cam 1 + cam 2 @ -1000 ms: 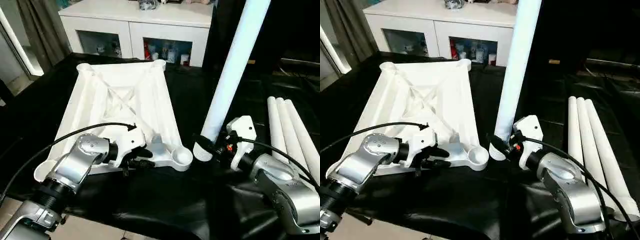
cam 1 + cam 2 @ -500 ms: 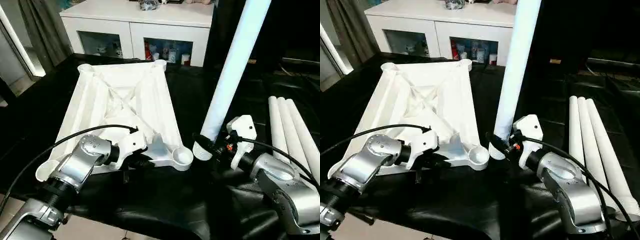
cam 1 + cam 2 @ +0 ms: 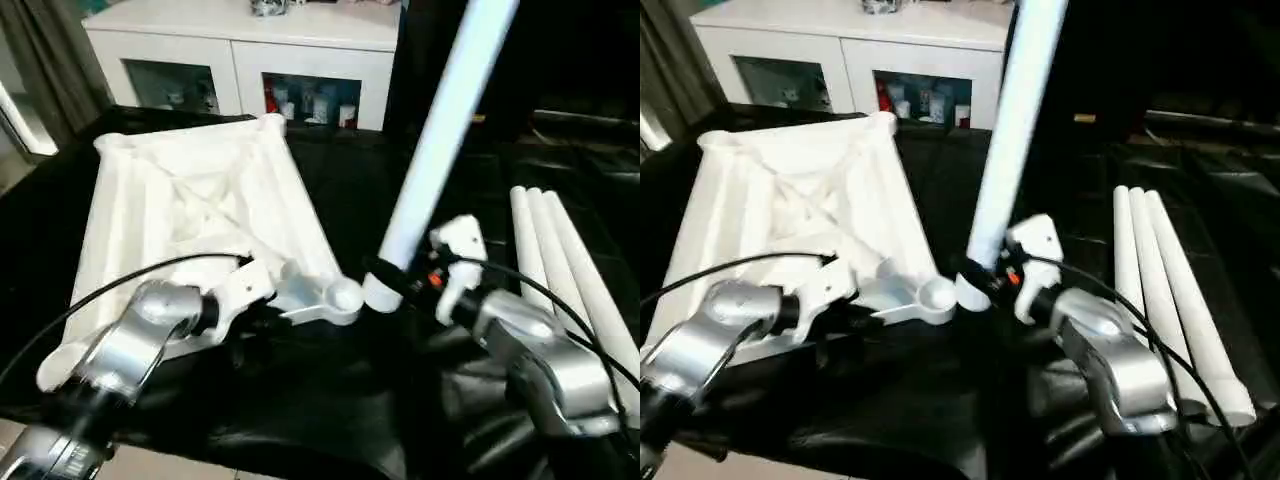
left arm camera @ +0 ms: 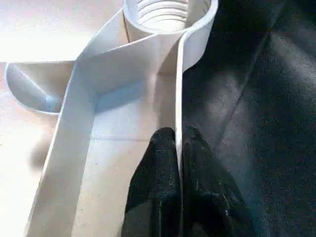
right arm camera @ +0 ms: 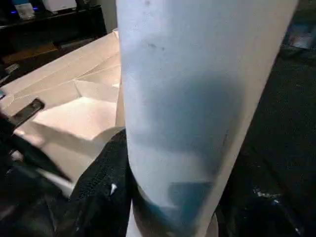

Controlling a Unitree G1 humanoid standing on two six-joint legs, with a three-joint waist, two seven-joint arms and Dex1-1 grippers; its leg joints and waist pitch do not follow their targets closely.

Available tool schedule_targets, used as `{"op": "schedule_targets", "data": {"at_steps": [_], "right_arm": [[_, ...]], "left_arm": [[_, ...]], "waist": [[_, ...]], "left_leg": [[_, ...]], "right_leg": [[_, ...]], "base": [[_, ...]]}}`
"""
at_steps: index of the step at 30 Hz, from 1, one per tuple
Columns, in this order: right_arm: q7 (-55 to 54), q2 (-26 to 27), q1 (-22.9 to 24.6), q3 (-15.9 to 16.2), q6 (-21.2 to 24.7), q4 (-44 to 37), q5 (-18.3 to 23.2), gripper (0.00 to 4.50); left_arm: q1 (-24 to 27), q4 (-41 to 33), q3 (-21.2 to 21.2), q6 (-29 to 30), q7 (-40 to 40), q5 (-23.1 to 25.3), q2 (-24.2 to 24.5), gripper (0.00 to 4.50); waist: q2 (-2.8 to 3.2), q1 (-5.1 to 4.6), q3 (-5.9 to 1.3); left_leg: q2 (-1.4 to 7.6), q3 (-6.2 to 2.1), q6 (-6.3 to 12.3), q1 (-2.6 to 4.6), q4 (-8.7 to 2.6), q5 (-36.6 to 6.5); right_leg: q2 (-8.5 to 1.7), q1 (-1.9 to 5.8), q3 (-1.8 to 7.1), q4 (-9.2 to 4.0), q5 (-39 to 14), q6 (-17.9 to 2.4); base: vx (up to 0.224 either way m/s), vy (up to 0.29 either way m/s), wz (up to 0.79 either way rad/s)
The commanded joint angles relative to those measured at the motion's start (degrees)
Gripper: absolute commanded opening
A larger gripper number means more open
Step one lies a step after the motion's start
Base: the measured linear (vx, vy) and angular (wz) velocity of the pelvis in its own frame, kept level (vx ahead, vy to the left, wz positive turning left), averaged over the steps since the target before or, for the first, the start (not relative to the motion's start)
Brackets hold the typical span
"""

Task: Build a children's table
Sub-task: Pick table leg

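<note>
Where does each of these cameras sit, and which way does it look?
Head, both eyes: look forward and down over the silver forearms at the upturned table top, three spare legs and a cabinet.
Left wrist: looks along the left gripper, jaws pinching the top's edge wall near a threaded corner socket.
Right wrist: looks along the right gripper at the held leg.
Shared: that socket and held leg show from the head too.

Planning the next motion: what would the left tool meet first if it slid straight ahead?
Probably the round threaded corner socket: the left tool pinches the tabletop's thin rim wall, which runs straight into it.
</note>
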Motion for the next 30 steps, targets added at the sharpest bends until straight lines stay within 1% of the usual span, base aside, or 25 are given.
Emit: {"op": "schedule_targets", "data": {"at_steps": [1, 2, 3, 4, 5, 6, 7, 8, 9, 11, 12, 15, 17, 18, 19, 20, 21, 22, 23, 25, 26, 27, 29, 30], "right_arm": [[0.1, 0.7, -2.1, 0.7, -1.4, 2.2, -0.3, 1.88], [0.3, 0.9, -2.6, 1.0, -1.5, 2.7, -0.3, 1.88], [0.8, 1.0, -2.9, 1.3, -1.5, 2.9, -0.3, 1.88], [1.2, 1.0, -3.1, 1.5, -1.6, 3.1, -0.2, 1.88], [1.8, 1.1, -3.5, 1.8, -1.5, 3.2, -0.1, 1.88], [2.5, 1.3, -4.1, 2.3, -1.4, 3.5, 0.1, 1.88], [2.7, 1.3, -4.2, 2.4, -1.4, 3.5, 0.1, 1.88], [3.7, 1.5, -4.7, 2.8, -1.4, 3.7, 0.4, 1.88], [3.7, 1.5, -4.7, 2.8, -1.4, 3.7, 0.4, 1.88], [5.3, 1.4, -5.7, 4.0, -0.8, 4.5, 0.5, 1.88], [5.4, 1.4, -5.8, 4.1, -0.7, 4.5, 0.4, 1.88], [5.9, 1.5, -6.2, 4.9, -0.1, 5.2, 0.1, 1.88], [6.0, 1.5, -6.3, 5.1, -0.1, 5.4, -0.1, 1.88], [6.2, 1.4, -6.4, 5.6, 0.3, 6.0, -0.4, 1.88], [6.6, 1.1, -6.6, 6.4, 0.5, 6.6, -1.1, 1.88], [6.6, 1.1, -6.6, 6.4, 0.5, 6.6, -1.1, 1.88], [7.0, 0.9, -6.8, 6.8, 0.5, 7.2, -1.6, 1.88], [7.2, 0.9, -7.1, 7.0, 0.4, 7.9, -1.9, 1.88], [7.2, 0.9, -7.8, 6.9, 0.0, 9.4, -2.5, 1.88], [7.1, 0.9, -8.0, 6.9, -0.1, 9.9, -2.6, 1.88], [7.2, 0.8, -8.5, 7.0, 0.0, 10.5, -2.6, 1.88], [7.2, 0.7, -8.9, 7.0, 0.4, 11.0, -2.7, 1.88], [7.3, 0.5, -9.3, 7.1, 0.8, 11.5, -2.7, 1.88], [8.2, -0.1, -9.8, 7.7, 1.3, 11.9, -2.9, 1.88]], "left_arm": [[2.2, -1.0, 1.1, -2.5, 1.0, -1.7, -1.2, 0.00], [2.3, -1.1, 1.3, -3.1, 1.0, -2.1, -1.6, 0.00], [2.4, -1.4, 1.5, -2.7, 1.1, -2.4, -1.9, 0.00], [2.5, -1.9, 1.6, -2.1, 1.4, -2.5, -2.0, 0.00], [2.4, -1.8, 1.5, -2.0, 1.7, -2.2, -2.1, 0.00], [2.3, -1.9, 1.3, -1.6, 2.0, -2.0, -2.2, 0.00], [2.3, -2.0, 1.2, -1.5, 2.1, -1.9, -2.2, 0.00], [2.3, -2.1, 1.1, -1.6, 2.6, -1.6, -2.3, 0.00], [2.3, -2.1, 1.1, -1.6, 2.6, -1.6, -2.3, 0.00], [2.1, -2.1, 0.9, -1.2, 2.6, -0.9, -2.4, 0.00], [2.1, -2.0, 0.9, -1.0, 2.7, -0.9, -2.5, 0.00], [1.6, -1.5, 1.0, -0.8, 2.2, -0.8, -2.6, 0.00], [1.5, -1.3, 1.0, -0.8, 2.2, -0.8, -2.7, 0.00], [1.1, -0.9, 0.8, -1.0, 1.9, -0.7, -2.6, 0.00], [0.7, -0.4, 0.7, -1.1, 1.7, -0.6, -2.6, 0.00], [0.7, -0.4, 0.7, -1.1, 1.7, -0.6, -2.6, 0.00], [0.3, 0.1, 0.6, -1.2, 1.5, -0.4, -2.5, 0.00], [-0.1, 0.5, 0.5, -1.3, 1.2, -0.3, -2.5, 0.00], [-0.5, 0.8, 0.3, -1.5, 0.7, 0.0, -2.4, 0.00], [-0.5, 0.8, 0.3, -1.6, 0.6, 0.1, -2.4, 0.00], [-0.7, 1.0, 0.3, -1.4, 0.4, -0.1, -2.4, 0.00], [-0.8, 1.1, 0.2, -1.4, 0.2, -0.1, -2.4, 0.00], [-0.9, 1.2, 0.2, -1.4, 0.1, 0.0, -2.3, 0.00], [-1.1, 1.4, 0.0, -1.7, -0.4, 0.0, -2.2, 0.00]], "waist": [[-1.56, 0.79, -3.41], [-1.31, 1.07, -3.43], [-1.77, 1.09, -3.42], [-1.57, 1.53, -3.56], [-1.91, 1.74, -3.65], [-1.88, 1.76, -3.63], [-2.05, 1.77, -3.62], [-2.18, 1.79, -3.58], [-2.17, 1.79, -3.55], [-2.11, 1.80, -3.40], [-2.09, 1.77, -3.39], [-2.32, 1.78, -3.45], [-2.31, 1.85, -3.52], [-2.18, 1.84, -3.52], [-2.20, 1.80, -3.56], [-2.25, 1.77, -3.57], [-2.22, 1.80, -3.52], [-2.04, 1.88, -3.51], [-2.08, 1.82, -3.53], [-2.07, 1.84, -3.52], [-1.69, 1.94, -3.48], [-1.94, 1.91, -3.54], [-2.02, 1.92, -3.56], [-1.67, 2.00, -3.62]], "left_leg": [[3.80, -1.19, 4.40, 0.00, -4.09, -3.1], [3.77, -1.07, 4.64, 0.19, -4.06, -2.5], [3.71, -0.91, 4.80, 0.17, -4.00, -2.4], [3.74, -0.89, 4.98, 0.24, -3.91, -1.4], [3.68, -0.84, 5.57, 0.18, -3.86, -0.3], [3.67, -0.84, 5.79, 0.16, -3.86, -0.1], [3.66, -0.79, 6.00, 0.13, -3.83, 0.0], [3.66, -0.77, 6.03, 0.12, -3.82, -0.4], [3.67, -0.78, 5.97, 0.09, -3.84, -0.5], [3.75, -0.74, 5.36, 0.27, -3.93, -1.9], [3.75, -0.75, 5.15, 0.29, -3.94, -2.1], [3.72, -0.71, 4.71, 0.29, -3.94, -1.9], [3.71, -0.70, 4.75, 0.31, -3.89, -1.4], [3.67, -0.71, 4.78, 0.27, -3.88, -1.3], [3.62, -0.69, 4.83, 0.26, -3.84, -1.1], [3.58, -0.68, 4.88, 0.29, -3.81, -1.1], [3.60, -0.66, 4.85, 0.25, -3.79, -1.2], [3.61, -0.69, 4.71, 0.25, -3.81, -1.5], [3.63, -0.69, 4.48, 0.33, -3.84, -1.8], [3.66, -0.67, 4.14, 0.40, -3.85, -2.1], [3.67, -0.72, 3.95, 0.42, -3.87, -2.3], [3.66, -0.70, 3.73, 0.39, -3.89, -2.4], [3.65, -0.70, 3.75, 0.34, -3.86, -2.3], [3.62, -0.74, 3.74, 0.40, -3.82, -2.2]], "right_leg": [[-4.84, 2.46, 2.23, -4.01, -4.8, -14.4], [-4.81, 2.36, 2.26, -3.89, -3.8, -14.6], [-4.71, 2.31, 2.29, -3.93, -3.4, -14.5], [-4.81, 2.47, 2.37, -3.57, -1.4, -14.6], [-4.75, 2.52, 2.36, -3.29, 0.7, -14.6], [-4.75, 2.49, 2.34, -3.26, 1.1, -14.6], [-4.75, 2.50, 2.32, -3.26, 1.4, -14.6], [-4.79, 2.52, 2.34, -3.29, 0.9, -14.6], [-4.80, 2.53, 2.34, -3.30, 0.5, -14.5], [-4.80, 2.33, 2.37, -3.59, -2.0, -14.3], [-4.80, 2.31, 2.36, -3.60, -2.4, -14.4], [-4.71, 2.35, 2.41, -3.52, -2.0, -14.2], [-4.72, 2.36, 2.44, -3.43, -1.3, -14.3], [-4.71, 2.39, 2.45, -3.40, -1.1, -14.3], [-4.66, 2.42, 2.43, -3.39, -0.7, -14.5], [-4.62, 2.40, 2.41, -3.38, -0.6, -14.6], [-4.65, 2.36, 2.42, -3.42, -0.8, -14.7], [-4.73, 2.42, 2.46, -3.44, -1.2, -14.6], [-4.68, 2.34, 2.42, -3.51, -1.7, -14.7], [-4.70, 2.33, 2.45, -3.53, -2.0, -14.9], [-4.69, 2.31, 2.46, -3.52, -2.0, -14.9], [-4.63, 2.38, 2.43, -3.52, -1.8, -14.9], [-4.66, 2.44, 2.47, -3.47, -1.5, -14.9], [-4.68, 2.46, 2.46, -3.42, -1.3, -15.0]], "base": [[0.000, 0.000, 0.00], [0.000, 0.000, 0.00], [0.000, 0.000, 0.00], [0.000, 0.000, 0.00], [0.000, 0.000, 0.00], [0.000, 0.000, 0.00], [0.000, 0.000, 0.00], [0.000, 0.000, 0.00], [0.000, 0.000, 0.00], [0.000, 0.000, 0.00], [0.000, 0.000, 0.00], [0.000, 0.000, 0.00], [0.000, 0.000, 0.00], [0.000, 0.000, 0.00], [0.000, 0.000, 0.00], [0.000, 0.000, 0.00], [0.000, 0.000, 0.00], [0.000, 0.000, 0.00], [0.000, 0.000, 0.00], [0.000, 0.000, 0.00], [0.000, 0.000, 0.00], [0.000, 0.000, 0.00], [0.000, 0.000, 0.00], [0.000, 0.000, 0.00]]}}
